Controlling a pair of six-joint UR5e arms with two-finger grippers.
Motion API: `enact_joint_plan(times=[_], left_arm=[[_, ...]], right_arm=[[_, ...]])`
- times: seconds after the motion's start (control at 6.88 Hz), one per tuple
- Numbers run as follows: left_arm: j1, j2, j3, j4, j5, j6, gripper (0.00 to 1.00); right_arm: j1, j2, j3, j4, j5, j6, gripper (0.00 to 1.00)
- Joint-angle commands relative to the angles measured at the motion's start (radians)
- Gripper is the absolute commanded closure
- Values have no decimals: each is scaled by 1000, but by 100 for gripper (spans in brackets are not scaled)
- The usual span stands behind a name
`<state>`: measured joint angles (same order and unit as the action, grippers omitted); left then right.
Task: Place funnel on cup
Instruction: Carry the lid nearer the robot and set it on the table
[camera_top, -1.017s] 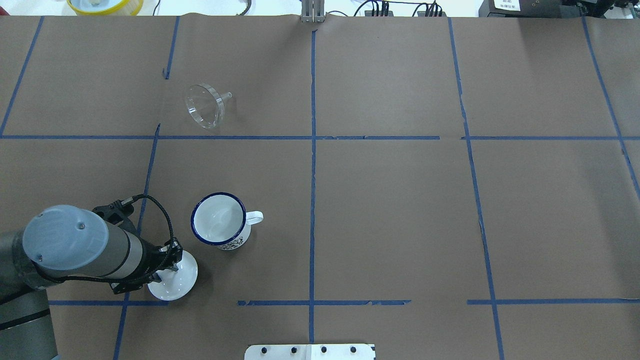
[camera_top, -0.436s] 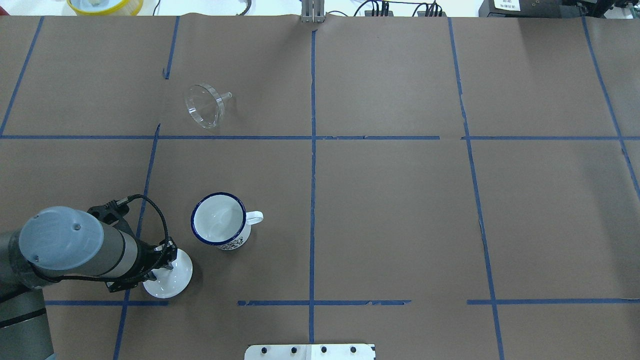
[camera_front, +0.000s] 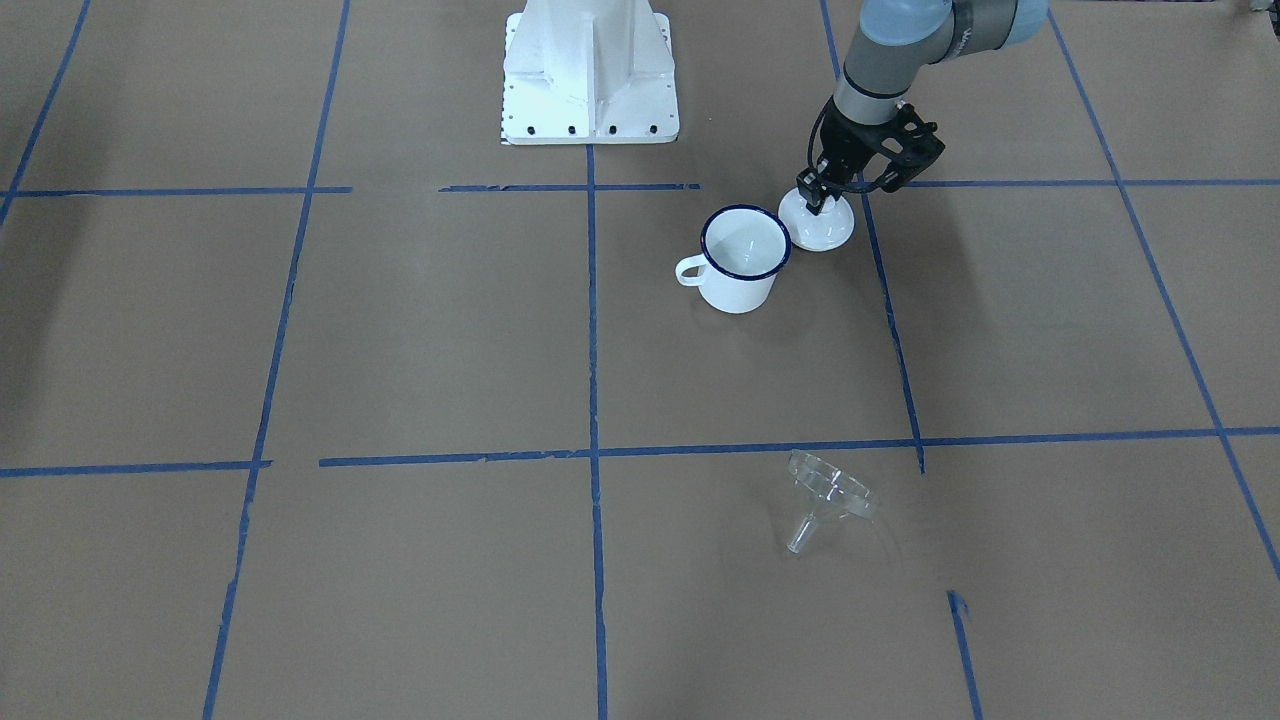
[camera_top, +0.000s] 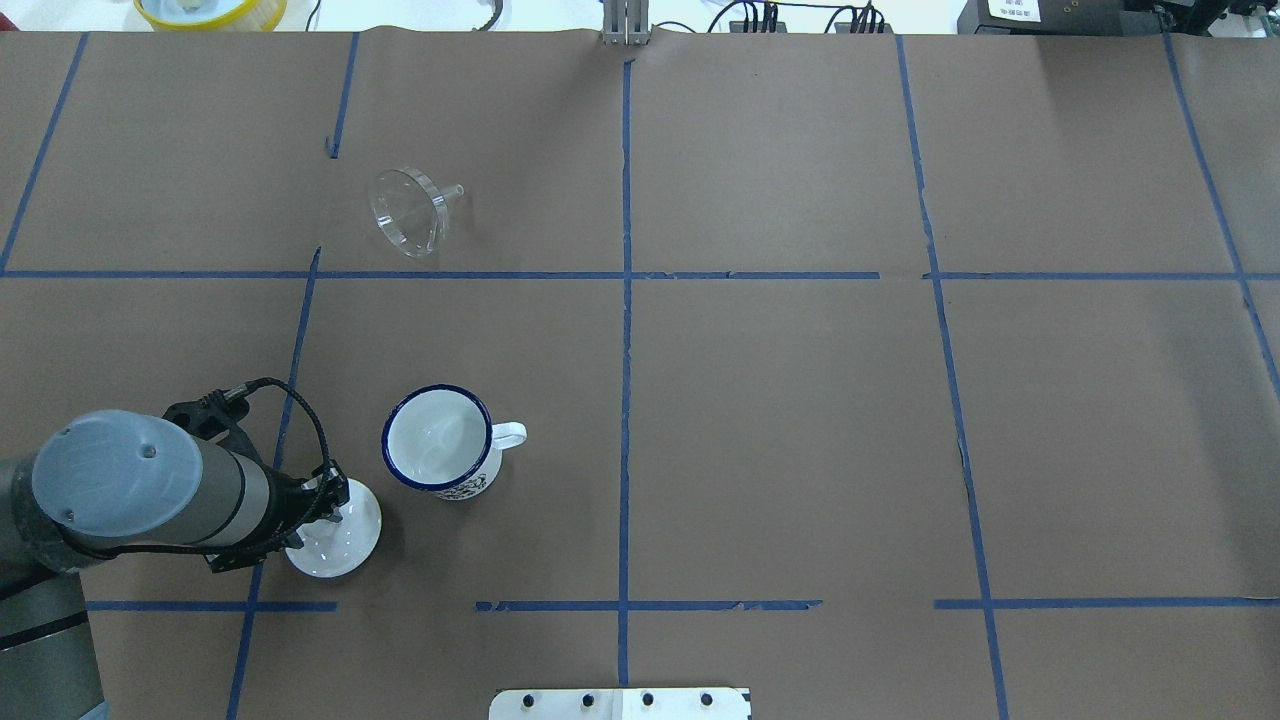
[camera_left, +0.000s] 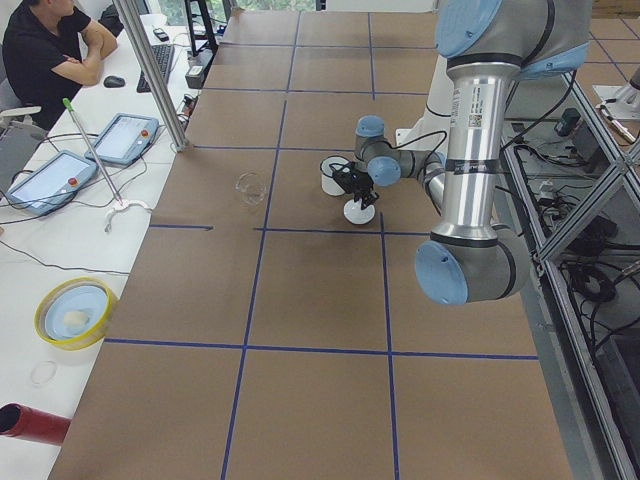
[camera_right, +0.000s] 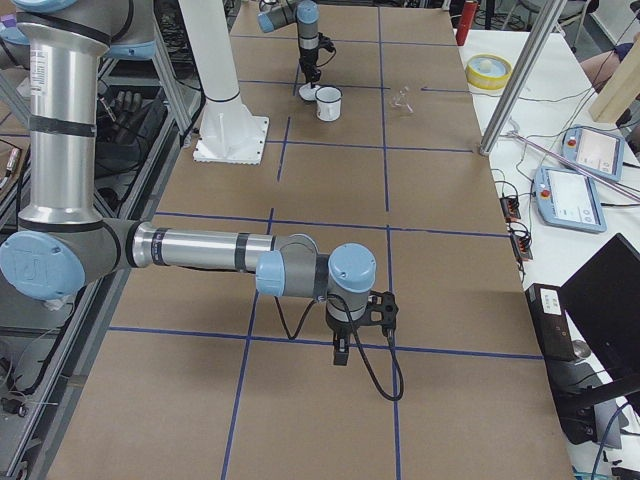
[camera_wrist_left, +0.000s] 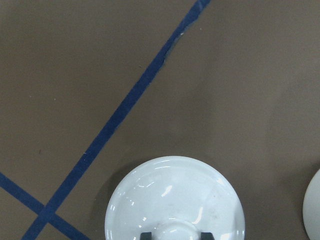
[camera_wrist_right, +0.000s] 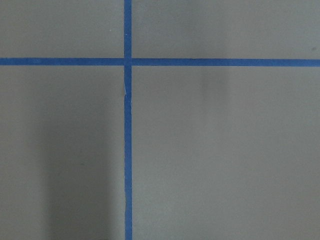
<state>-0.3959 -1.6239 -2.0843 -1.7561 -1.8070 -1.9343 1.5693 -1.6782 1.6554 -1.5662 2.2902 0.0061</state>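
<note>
The clear funnel (camera_top: 408, 212) lies on its side on the brown paper at the far left, spout toward the right; it also shows in the front view (camera_front: 828, 492). The white mug with a blue rim (camera_top: 437, 440) stands upright and empty, handle to the right, also in the front view (camera_front: 742, 258). My left gripper (camera_top: 328, 503) is shut on the knob of a round white lid (camera_top: 343, 548) just left of the mug; the left wrist view shows the lid (camera_wrist_left: 175, 195) from above. My right gripper (camera_right: 341, 355) hangs over bare paper far from both; it is open.
Blue tape lines divide the table (camera_top: 780, 420) into squares. The white robot base plate (camera_front: 590, 70) sits at the near edge. A yellow bowl (camera_top: 210, 10) stands beyond the far left edge. An operator sits at the side table (camera_left: 45, 50).
My left gripper has moved a little left and away from me, carrying the white lid with it. The mug and the funnel have not moved.
</note>
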Motion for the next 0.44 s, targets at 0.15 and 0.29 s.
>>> enact_joint_plan(times=[0.15, 0.29], left_arm=[[-73, 1, 1, 1, 2, 78, 0], [-166, 1, -3, 3, -6, 183, 0]], right_arm=[[0, 0, 0, 0, 0, 0, 0], [0, 0, 1, 0, 0, 0, 0]])
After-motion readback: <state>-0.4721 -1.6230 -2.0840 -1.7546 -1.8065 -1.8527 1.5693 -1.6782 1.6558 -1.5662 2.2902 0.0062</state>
